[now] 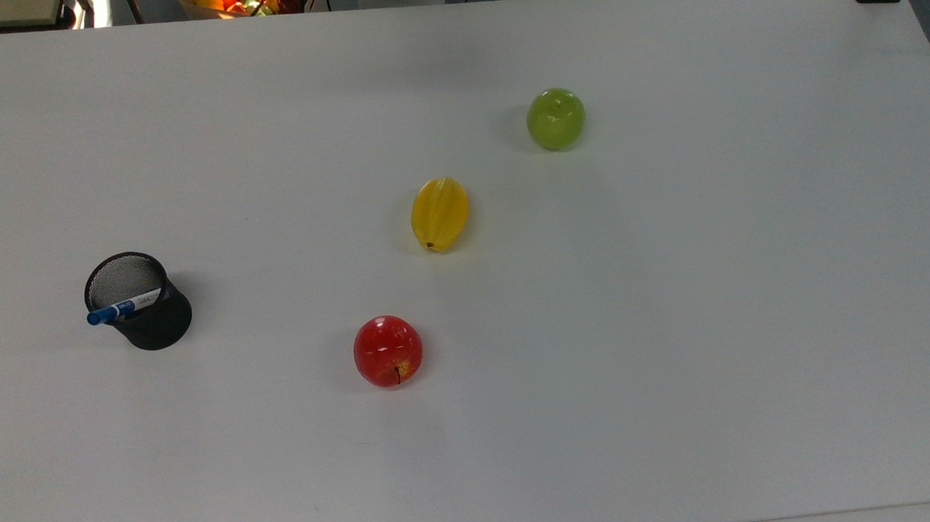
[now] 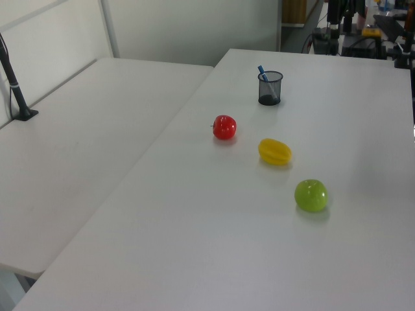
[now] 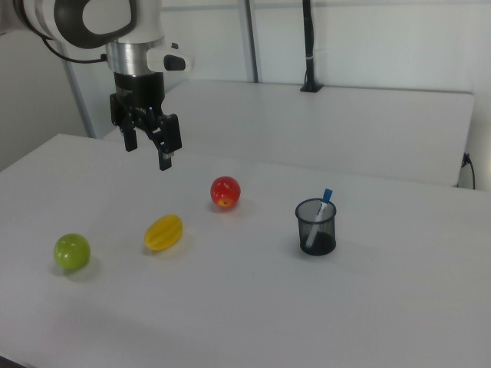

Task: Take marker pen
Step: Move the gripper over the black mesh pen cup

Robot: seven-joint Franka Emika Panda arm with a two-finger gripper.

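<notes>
You see the marker pen (image 2: 263, 74) standing tilted in the black mesh cup (image 2: 270, 89) far back on the white table (image 2: 214, 246), blue cap up. Nearer, a red apple (image 2: 224, 127), a yellow fruit (image 2: 275, 151) and a green apple (image 2: 311, 195) sit apart, strung diagonally toward the left view's lower right.

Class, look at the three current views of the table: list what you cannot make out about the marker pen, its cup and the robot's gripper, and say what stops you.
1. Marker pen: its lower barrel, behind the mesh of the black cup in the right view.
2. Marker pen label text: too small in the top view.
3. Cup's inside bottom: in shadow in the top view.
4. Arm above the gripper: cut off by the right view's top edge.
</notes>
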